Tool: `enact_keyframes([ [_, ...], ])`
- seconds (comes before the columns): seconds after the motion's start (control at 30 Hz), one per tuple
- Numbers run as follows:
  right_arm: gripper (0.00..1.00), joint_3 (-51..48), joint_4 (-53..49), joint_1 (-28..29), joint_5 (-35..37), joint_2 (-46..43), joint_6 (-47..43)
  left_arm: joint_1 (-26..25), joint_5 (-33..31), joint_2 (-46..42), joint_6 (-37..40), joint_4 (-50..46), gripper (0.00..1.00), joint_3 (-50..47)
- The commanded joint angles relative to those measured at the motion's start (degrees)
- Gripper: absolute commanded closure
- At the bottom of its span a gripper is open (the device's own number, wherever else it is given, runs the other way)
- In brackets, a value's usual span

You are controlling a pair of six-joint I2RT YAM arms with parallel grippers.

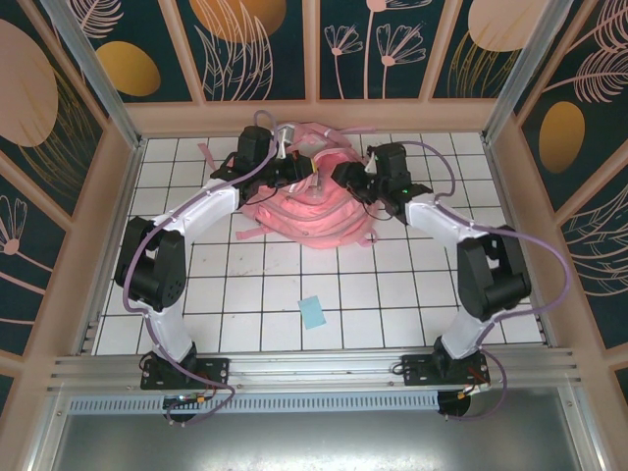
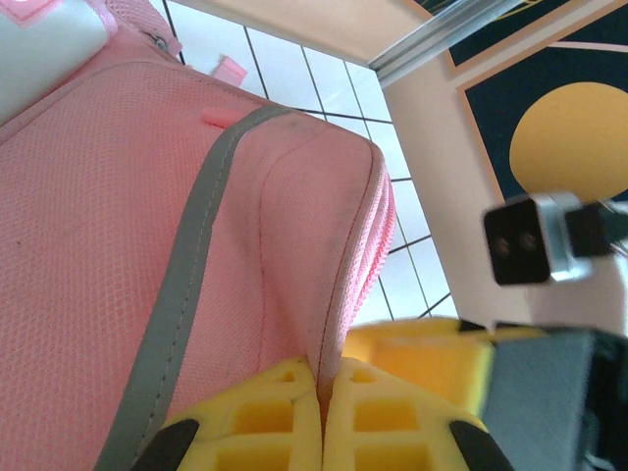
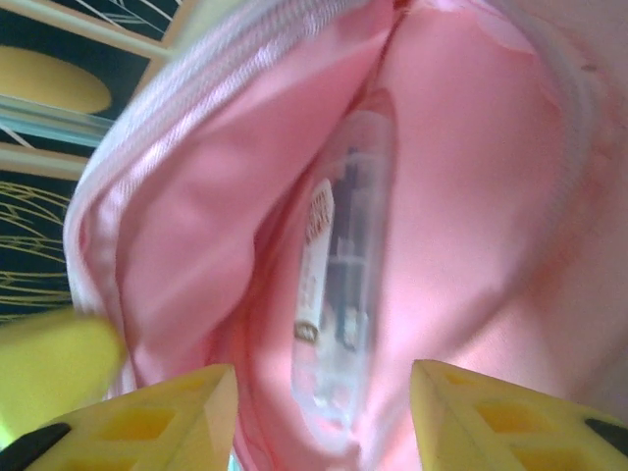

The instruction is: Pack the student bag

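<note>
The tiled table (image 1: 235, 294) holds the bag (image 1: 312, 211) at its far middle: pink, soft and slumped, with a grey stripe (image 2: 186, 285) running down its front. The left gripper (image 2: 321, 388) has its yellow fingers pressed together, pinching a fold of the bag's fabric beside the zip seam. The right gripper (image 3: 324, 392) stands spread at the bag's open mouth, with one finger on each side of a clear tube (image 3: 343, 265) that lies inside against the pink lining. A small blue card (image 1: 313, 312) lies flat on the tiles nearer the arm bases, well apart from the bag
</note>
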Motion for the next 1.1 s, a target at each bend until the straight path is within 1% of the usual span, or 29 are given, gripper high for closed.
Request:
enact_keyframes([
  [0.0, 0.45, -2.05, -11.8, 4.31, 6.86, -7.35, -10.69, 0.16, 2.11, -2.47, -0.86, 5.93, 1.0, 3.45],
  [0.1, 0.36, -5.36, -19.71, 11.01, 11.81, -11.3, -15.33, 0.88, 2.05, -1.62, -2.0, 6.48, 1.0, 4.42],
  [0.17, 0.31, -7.97, -23.53, 15.85, 14.81, -12.83, -15.67, 1.08, 2.12, -1.14, -2.35, 7.1, 1.0, 4.88],
  [0.23, 0.29, -10.38, -25.33, 20.33, 15.28, -12.98, -15.03, 1.08, 2.04, -0.72, -1.99, 7.06, 1.0, 5.56],
  [0.37, 0.26, -11.5, -27.76, 30.23, 18.68, -9.2, -13.73, 1.22, 1.92, -0.34, -2.08, 7.14, 1.0, 6.02],
  [0.47, 0.23, -9.11, -30.37, 37.26, 22.18, -3.72, -13.76, 1.27, 1.85, -0.57, -1.98, 7.07, 1.0, 5.65],
  [0.53, 0.21, -6.56, -33.55, 40.8, 26.7, 0.57, -13.98, 1.26, 1.5, -0.88, -1.81, 6.93, 1.0, 5.02],
  [0.6, 0.2, -3.76, -36.7, 43.05, 28.95, 5.26, -14.67, 1.26, 1.17, -1.3, -1.72, 7.07, 1.0, 4.21],
  [0.73, 0.19, 0.07, -39.93, 46.14, 31.75, 11.51, -15.06, 1.35, 1.11, -2.01, -1.72, 7.2, 1.0, 2.95],
  [0.83, 0.19, 1.06, -40.51, 46.78, 31.64, 13.06, -15.18, 1.6, 1.09, -2.53, -1.5, 7.03, 1.0, 2.36],
  [0.9, 0.2, 0.56, -40.03, 46.66, 30.36, 13.04, -15.04, 1.79, 1.04, -2.79, -1.48, 7.02, 1.0, 1.94],
  [1.0, 0.26, -0.44, -39.92, 46.62, 29.0, 13.3, -15.13, 2.05, 0.98, -3.07, -1.49, 7.03, 1.0, 1.73],
  [1.03, 0.3, -1.0, -39.79, 46.5, 28.35, 13.35, -15.21, 2.05, 1.04, -3.18, -1.48, 7.02, 1.0, 1.72],
  [1.07, 0.37, -1.75, -39.6, 46.16, 27.9, 13.32, -15.22, 2.16, 0.98, -3.23, -1.39, 7.02, 1.0, 1.68],
])
